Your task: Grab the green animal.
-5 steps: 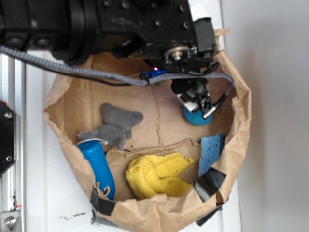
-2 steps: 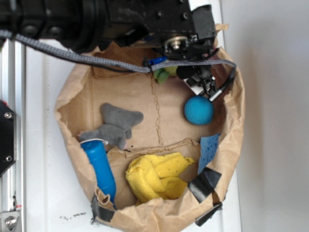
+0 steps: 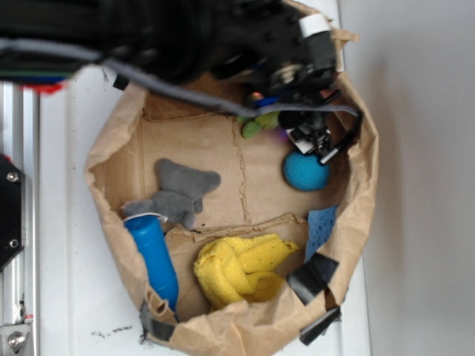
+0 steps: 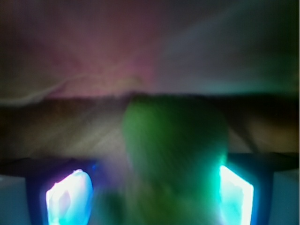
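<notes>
Brown paper forms the bag's (image 3: 111,159) rolled walls around everything. Going left to right in the exterior view: a blue bottle (image 3: 154,256) lies by the left wall, a grey plush animal (image 3: 177,193) just above it, a yellow cloth (image 3: 241,271) at the bottom centre, then the green animal (image 3: 261,123) near the top edge — mostly under the dark arm — and a blue ball (image 3: 304,171) just beside it. In the wrist view the gripper (image 4: 149,190) straddles the green blur (badly smeared), fingers (image 4: 236,190) either side; whether they grip it I cannot tell
</notes>
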